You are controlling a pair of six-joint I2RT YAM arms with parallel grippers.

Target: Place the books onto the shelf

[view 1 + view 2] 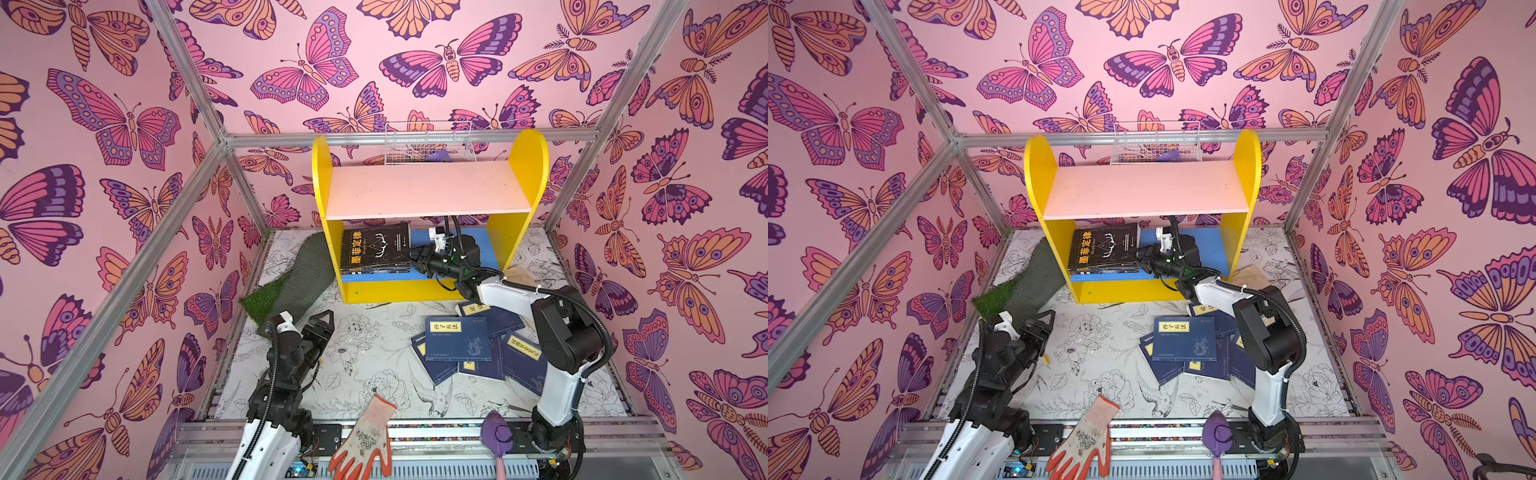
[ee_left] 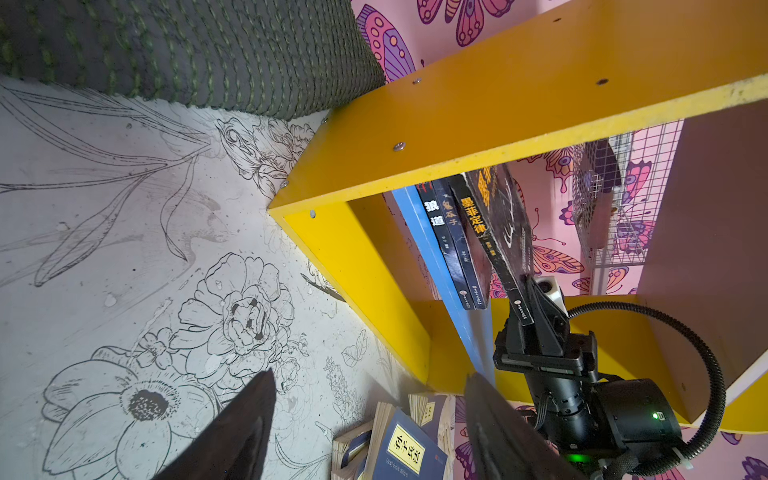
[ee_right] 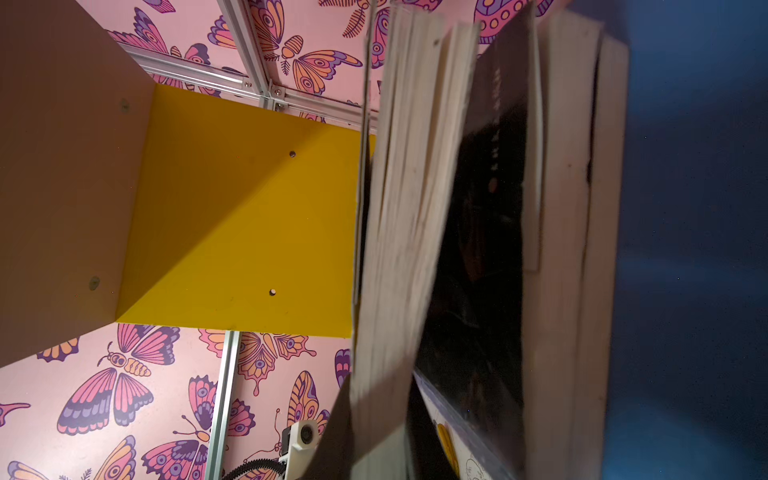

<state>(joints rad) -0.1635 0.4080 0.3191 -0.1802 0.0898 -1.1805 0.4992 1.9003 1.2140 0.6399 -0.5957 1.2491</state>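
Left tool [image 1: 318, 328] is open with nothing between the jaws. We see it over the front-left part of the bench [image 1: 365, 345], well apart from every book. In its wrist view both fingers [image 2: 249, 424] frame bench and, further off, navy books.

At the front edge: glove [image 1: 365, 436] near the middle, purple scoop [image 1: 496, 434] further right.

The navy books [image 1: 457, 338] lie in a loose overlapping pile on the right half of the bench, mid-depth, yellow labels up. The right arm passes over the pile's right side.

The turf mat [image 1: 291, 278] sits by the left edge, running up to the shelf's left panel.

The shelf [image 1: 528, 166] stands at the far edge, centred. The dark books [image 1: 376, 249] lie stacked flat at the left end of its blue lower board [image 1: 489, 253], and we count three spines in the left wrist view.

Right tool [image 1: 417, 255] reaches in under the pink upper board [image 1: 424, 189] and is clamped on the right end of the top dark book [image 2: 498, 232]. That end is tilted up off the two below.

The wire basket [image 1: 428, 143] hangs behind the shelf.
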